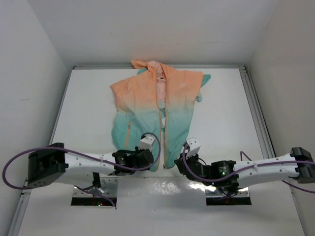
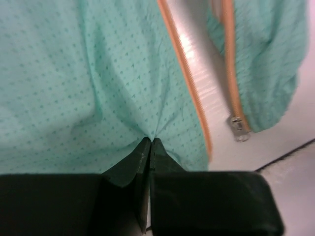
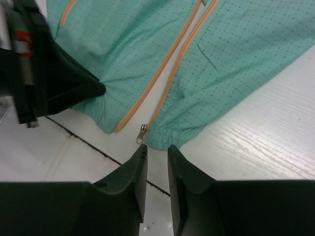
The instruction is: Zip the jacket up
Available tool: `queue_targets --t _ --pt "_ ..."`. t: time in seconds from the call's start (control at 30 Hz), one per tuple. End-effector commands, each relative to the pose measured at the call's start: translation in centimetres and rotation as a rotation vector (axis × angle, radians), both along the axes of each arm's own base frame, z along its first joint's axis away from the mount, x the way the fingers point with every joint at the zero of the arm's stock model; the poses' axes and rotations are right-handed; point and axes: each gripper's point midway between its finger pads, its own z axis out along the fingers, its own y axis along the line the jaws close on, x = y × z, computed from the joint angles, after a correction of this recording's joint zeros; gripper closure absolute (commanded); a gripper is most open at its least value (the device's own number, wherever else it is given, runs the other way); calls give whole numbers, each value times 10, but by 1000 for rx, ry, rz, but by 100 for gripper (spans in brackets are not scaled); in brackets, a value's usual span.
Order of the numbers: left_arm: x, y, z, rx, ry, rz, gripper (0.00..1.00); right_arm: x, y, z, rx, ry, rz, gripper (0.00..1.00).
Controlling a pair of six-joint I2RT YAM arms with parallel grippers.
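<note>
The task is barely begun: the jacket (image 1: 147, 98) lies flat on the desk (image 1: 88, 98), hood toward the far wall and teal hem toward the arms, with its front open from collar to hem. The two orange halves of the zipper (image 3: 170, 73) run side by side but unjoined, and a strip of bare desk shows between them at the hem. The slider (image 3: 142, 132) sits at the very bottom of the half on the robot's right, with its pull hanging just past the hem, so no tooth has been closed yet. What looks done is the anchoring. The left jaws are clenched on a fold of teal cloth at the hem of the left panel, beside its zipper edge, and the cloth puckers into their tips. The right jaws hover just short of the slider, parted by a narrow gap with nothing between them, so the slider is not yet grasped. By my reading nearly everything is left. The loose end of the left half must be seated in the slider, the right jaws must close on the pull, and the slider must then be drawn up the whole front to the collar while the hem is held taut. Whether the left half's end is already lined up with the slider cannot be told from these views.
</note>
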Motion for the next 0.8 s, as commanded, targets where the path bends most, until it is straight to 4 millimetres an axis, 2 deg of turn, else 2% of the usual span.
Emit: queue_targets --t 0.0,0.03,0.07,0.1,0.13,0.17,0.23,0.27,0.3,0.4,0.43,0.47,0.5,0.6,0.77 --pt "13 -11 50 -176 -91 63 100 6 18 8 89 2 -72 78" --pt "15 -13 62 -233 -113 72 100 7 25 15 119 9 -93 80" --pt "17 -10 66 -263 -131 85 100 7 30 18 137 17 -96 82" --pt "17 -12 86 -347 -153 89 100 6 37 21 151 23 -93 93" --pt "18 -12 95 -391 -169 90 100 6 44 25 158 25 -87 100" --pt "19 -8 97 -402 -183 98 100 3 55 31 200 42 -63 100" --pt "21 -7 119 -500 -217 109 100 8 63 36 240 52 -61 100" --pt "22 -3 119 -507 -230 119 100 13 67 41 281 83 -57 100" --pt "22 -1 129 -547 -243 123 100 15 70 44 315 100 -48 99" --pt "20 4 136 -573 -260 106 100 22 77 66 515 145 19 69" --pt "20 6 134 -570 -261 115 100 21 76 64 538 148 45 51" --pt "20 8 128 -568 -253 122 100 22 77 79 597 135 66 45" --pt "19 8 128 -576 -251 119 100 19 78 82 601 129 90 36" --pt "18 6 128 -579 -249 105 100 17 81 82 595 135 105 33" --pt "18 1 126 -576 -252 91 100 14 93 86 637 161 134 43"
